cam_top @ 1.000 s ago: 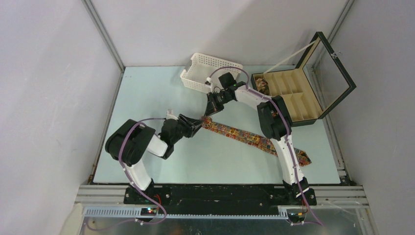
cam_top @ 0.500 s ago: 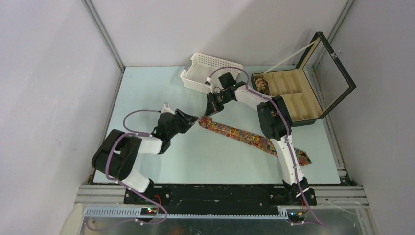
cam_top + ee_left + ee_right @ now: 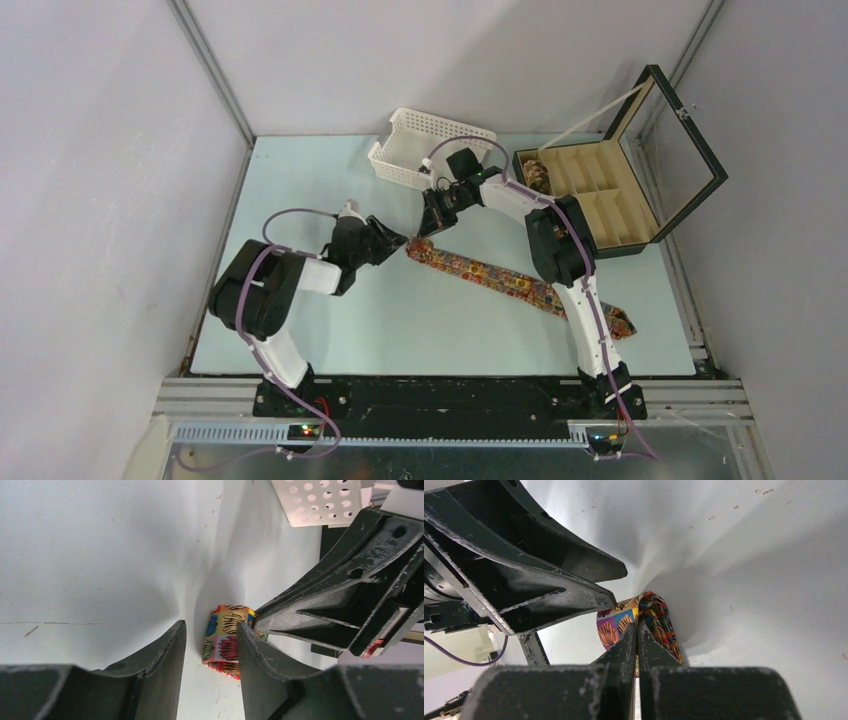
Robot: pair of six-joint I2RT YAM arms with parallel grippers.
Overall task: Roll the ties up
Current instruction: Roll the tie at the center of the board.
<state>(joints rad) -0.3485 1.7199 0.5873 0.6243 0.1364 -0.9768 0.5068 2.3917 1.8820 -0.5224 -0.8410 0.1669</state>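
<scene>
Items on the pale table point(image 3: 300, 200), left to right.

1. Left gripper point(image 3: 396, 241) – low over the table, pointing right. Its fingers point(image 3: 167, 650) stand partly apart and nothing is clamped between them. In the left wrist view a strip of table shows between the left-hand finger and the fabric. The other finger covers the fabric's edge, so contact there cannot be made out.

2. White perforated basket point(image 3: 395, 160) – at the back edge, tilted. The right arm's cable crosses its near corner, and its inside is hard to read from above.

3. Tie point(image 3: 490, 272) – one patterned strip, lying flat and slanting from mid-table toward the near right. Its folded end point(image 3: 223, 642) stands curled up off the table in the gap of the left gripper. The table is smooth around it. Farther right the right arm crosses over the strip, and only the tip shows beyond that arm.

4. Right gripper point(image 3: 428, 226) – reaches down from behind. Its fingers point(image 3: 626, 650) are pressed together on the curled end, with fabric showing on both sides of them. How much cloth is pinched is hidden.

5. Black box point(image 3: 610, 215) – at the back right, with its glass lid raised. A small coiled tie point(image 3: 536, 175) sits in the leftmost compartment, too small for its pattern to be told.
</scene>
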